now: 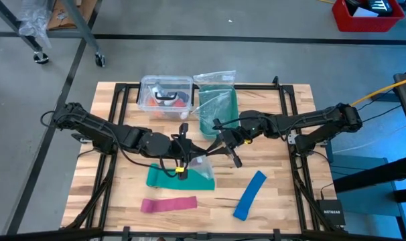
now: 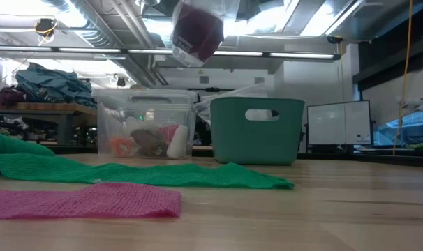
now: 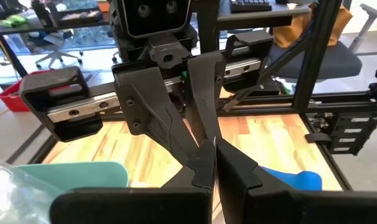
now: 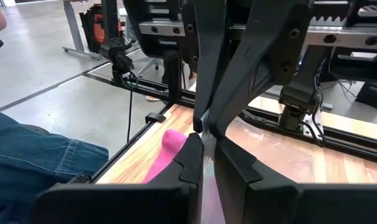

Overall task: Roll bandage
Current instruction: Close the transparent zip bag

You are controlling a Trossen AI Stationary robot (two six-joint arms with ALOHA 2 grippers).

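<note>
From above, both arms are meeting over the middle of the desk [image 1: 283, 194]. The left tool [image 1: 184, 152] and the right tool [image 1: 224, 148] are facing each other at a clear bag [image 1: 201, 163]. A green strip [image 1: 164, 177] is lying just under them, a pink strip [image 1: 168, 204] at seven o'clock and a blue strip [image 1: 250, 195] at five o'clock.

From desk height, the bandage [image 2: 197, 31] is hanging in the air at twelve o'clock, a small purple roll inside that bag.

In the left wrist view, the left tool is standing fully closed. I cannot tell if film is between its fingers.

In the right wrist view, the right tool is pinching a thin edge of the bag, nearly closed.

I am judging the roll light and soft, and the film slippery. It is better to grip the roll's body after freeing it.
</note>
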